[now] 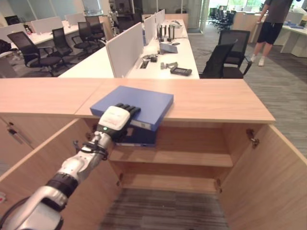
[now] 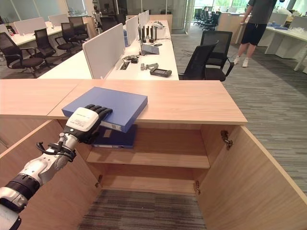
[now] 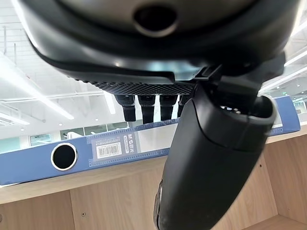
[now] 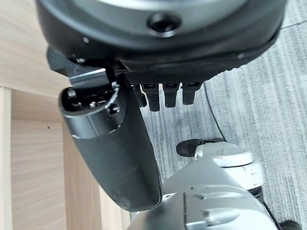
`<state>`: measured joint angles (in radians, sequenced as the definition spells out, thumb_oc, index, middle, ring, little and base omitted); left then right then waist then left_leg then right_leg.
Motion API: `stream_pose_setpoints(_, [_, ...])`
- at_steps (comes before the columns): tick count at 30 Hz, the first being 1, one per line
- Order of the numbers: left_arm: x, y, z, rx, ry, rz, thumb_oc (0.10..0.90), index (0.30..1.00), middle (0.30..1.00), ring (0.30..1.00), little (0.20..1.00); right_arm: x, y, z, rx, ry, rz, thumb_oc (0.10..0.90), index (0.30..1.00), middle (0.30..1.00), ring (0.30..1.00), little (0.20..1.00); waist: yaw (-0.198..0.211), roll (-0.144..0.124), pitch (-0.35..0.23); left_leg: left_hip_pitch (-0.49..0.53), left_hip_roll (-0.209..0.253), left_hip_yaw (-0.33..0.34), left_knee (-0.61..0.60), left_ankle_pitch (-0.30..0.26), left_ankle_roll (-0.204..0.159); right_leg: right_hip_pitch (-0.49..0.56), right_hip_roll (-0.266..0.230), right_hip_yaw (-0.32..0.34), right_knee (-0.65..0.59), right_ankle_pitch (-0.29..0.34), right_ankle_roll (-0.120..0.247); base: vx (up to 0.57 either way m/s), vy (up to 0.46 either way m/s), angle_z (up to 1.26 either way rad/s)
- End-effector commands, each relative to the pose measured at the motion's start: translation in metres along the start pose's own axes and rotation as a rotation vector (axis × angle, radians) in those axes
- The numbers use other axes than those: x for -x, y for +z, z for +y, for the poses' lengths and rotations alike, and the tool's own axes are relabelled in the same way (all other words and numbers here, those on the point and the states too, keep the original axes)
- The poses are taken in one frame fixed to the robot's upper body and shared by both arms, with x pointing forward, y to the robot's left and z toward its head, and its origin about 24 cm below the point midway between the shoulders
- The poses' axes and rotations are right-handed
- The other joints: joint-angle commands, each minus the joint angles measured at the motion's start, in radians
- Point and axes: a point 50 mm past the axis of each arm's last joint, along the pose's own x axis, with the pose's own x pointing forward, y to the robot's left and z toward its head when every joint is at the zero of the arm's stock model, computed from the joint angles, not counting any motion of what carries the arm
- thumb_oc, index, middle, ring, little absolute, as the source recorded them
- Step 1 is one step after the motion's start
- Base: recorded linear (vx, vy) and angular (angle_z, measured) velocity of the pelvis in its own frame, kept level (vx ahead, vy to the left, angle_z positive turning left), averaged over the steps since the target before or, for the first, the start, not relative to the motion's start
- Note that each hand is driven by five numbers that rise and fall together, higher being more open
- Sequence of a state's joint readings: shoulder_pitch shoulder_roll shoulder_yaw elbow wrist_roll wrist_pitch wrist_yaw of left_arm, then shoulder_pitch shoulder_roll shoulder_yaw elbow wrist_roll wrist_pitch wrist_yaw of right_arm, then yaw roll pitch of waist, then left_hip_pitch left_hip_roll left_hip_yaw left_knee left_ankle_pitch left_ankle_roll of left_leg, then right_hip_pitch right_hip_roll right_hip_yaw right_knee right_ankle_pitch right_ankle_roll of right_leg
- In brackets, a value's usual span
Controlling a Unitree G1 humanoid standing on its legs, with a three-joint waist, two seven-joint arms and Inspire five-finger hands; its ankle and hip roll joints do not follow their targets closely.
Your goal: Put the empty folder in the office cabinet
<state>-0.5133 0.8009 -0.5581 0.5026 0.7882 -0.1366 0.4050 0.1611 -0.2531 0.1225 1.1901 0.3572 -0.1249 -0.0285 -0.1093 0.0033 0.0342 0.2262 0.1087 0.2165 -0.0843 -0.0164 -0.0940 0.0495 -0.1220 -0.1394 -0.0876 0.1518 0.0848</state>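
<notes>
A blue folder (image 1: 141,101) lies flat on the wooden cabinet top (image 1: 216,100), its labelled spine (image 3: 43,160) hanging slightly over the front edge. My left hand (image 1: 115,122) is open at its near edge, with the fingers (image 3: 144,105) over the cover and the thumb (image 3: 206,167) under the spine. Below it both cabinet doors stand wide. A second blue folder (image 1: 141,136) lies on the upper shelf (image 1: 192,158), just under the hand. My right hand (image 4: 115,153) hangs over the carpet beside the cabinet wall, fingers relaxed and holding nothing.
The right cabinet door (image 1: 276,172) and the left cabinet door (image 1: 41,158) swing out toward me. Behind the cabinet stand white desks with partitions (image 1: 125,48) and a black office chair (image 1: 225,60). A person (image 1: 268,26) stands at the far right.
</notes>
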Motion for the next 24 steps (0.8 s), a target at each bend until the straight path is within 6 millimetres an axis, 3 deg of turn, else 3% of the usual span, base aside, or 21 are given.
stream_pose_setpoints(1, [-0.047,-0.026,0.083,-0.062,0.284,0.083,0.800,0.900,0.900,0.900,0.900,-0.004,0.025,-0.020,-0.001,-0.060,-0.067,0.800,0.900,0.900,0.900,0.900,-0.016,0.030,0.038,0.001,-0.023,0.002,-0.003,-0.056,-0.002,0.111,-0.021,0.021,0.051,-0.192,0.103,0.00,0.000,0.00])
stream_pose_setpoints(3, [-0.048,-0.027,0.082,-0.054,0.284,0.092,0.400,0.300,0.300,0.300,0.300,-0.004,0.025,-0.020,-0.004,-0.063,-0.066,0.800,0.900,0.900,0.900,0.900,-0.018,0.031,0.038,0.001,-0.022,0.004,-0.003,-0.057,-0.002,0.110,-0.021,0.024,0.051,-0.192,0.104,0.00,0.000,0.00])
stream_pose_setpoints(12, [-0.048,-0.025,0.081,-0.008,0.296,0.102,0.400,0.300,0.300,0.300,0.300,-0.004,0.025,-0.020,-0.023,-0.074,-0.063,0.800,0.900,0.900,0.900,0.900,-0.022,0.029,0.041,0.001,-0.023,0.008,-0.003,-0.056,-0.001,0.104,-0.023,0.029,0.056,-0.191,0.104,0.00,0.007,-0.03])
stream_pose_setpoints(24, [-0.046,-0.026,0.094,0.091,0.382,0.119,0.400,0.300,0.300,0.300,0.300,-0.005,0.029,-0.016,-0.065,-0.065,-0.075,0.800,0.900,0.900,0.900,0.900,-0.015,0.026,0.040,-0.001,-0.024,0.005,-0.003,-0.055,0.002,0.099,-0.025,0.028,0.064,-0.193,0.103,0.00,0.002,-0.01])
